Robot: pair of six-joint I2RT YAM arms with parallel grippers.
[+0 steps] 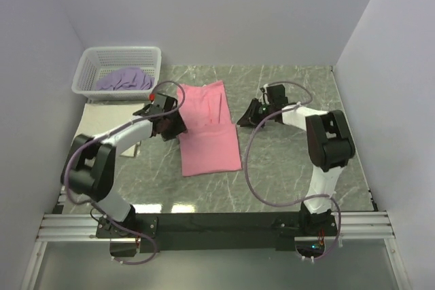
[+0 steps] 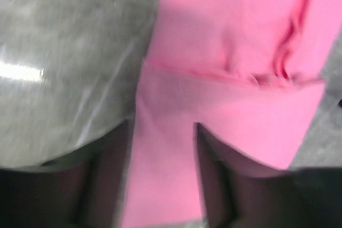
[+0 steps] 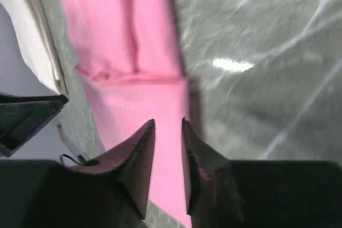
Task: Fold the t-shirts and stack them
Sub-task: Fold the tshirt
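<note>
A pink t-shirt (image 1: 207, 134) lies on the table, folded into a long strip with a crosswise crease at its middle. My left gripper (image 1: 179, 125) is at the strip's left edge; in its wrist view the left gripper (image 2: 163, 132) is open and pink cloth (image 2: 230, 36) shows flat between the fingers. At the right edge my right gripper (image 1: 240, 119) hovers low. From its own camera the right gripper (image 3: 167, 126) has a narrow gap, nothing clamped, pink cloth (image 3: 117, 30) beneath. A folded cream t-shirt (image 1: 102, 119) lies left, and a lavender t-shirt (image 1: 124, 78) is bunched in the basket.
The white lattice basket (image 1: 85, 76) stands at the back left corner. White walls close in the table on the left, back and right. The cream t-shirt (image 3: 37, 41) also shows past the pink cloth in the right wrist view.
</note>
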